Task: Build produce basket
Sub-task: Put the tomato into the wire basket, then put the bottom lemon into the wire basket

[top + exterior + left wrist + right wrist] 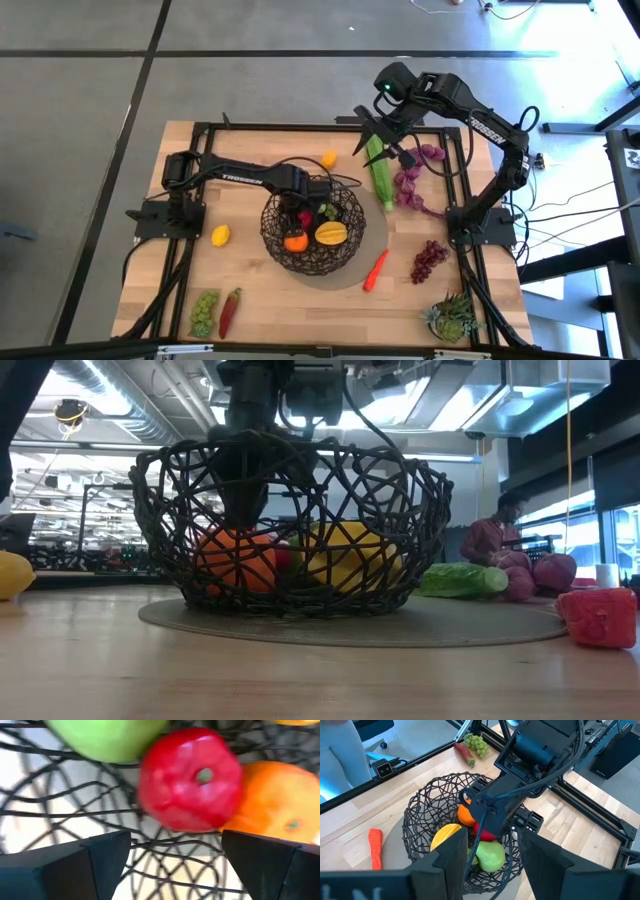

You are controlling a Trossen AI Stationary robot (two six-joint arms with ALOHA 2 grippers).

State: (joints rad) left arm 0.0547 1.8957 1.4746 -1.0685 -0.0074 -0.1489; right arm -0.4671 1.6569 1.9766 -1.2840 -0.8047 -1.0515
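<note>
Red apple sat closest to the left wrist cam, free between the wide-spread jaws of the L gripper down inside the basket; looked just released. R gripper hovered over the green stalk, jaws apart, empty. Basket, centre table, held orange, star fruit, green apple. Approx. a third done. Outstanding: lemon, carrot, chilli, both grapes, stalk.

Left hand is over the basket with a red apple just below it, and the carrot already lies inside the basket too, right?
Not quite. The high view shows the carrot on the table outside the basket. The left hand is over the basket, the red apple just below it.
</note>
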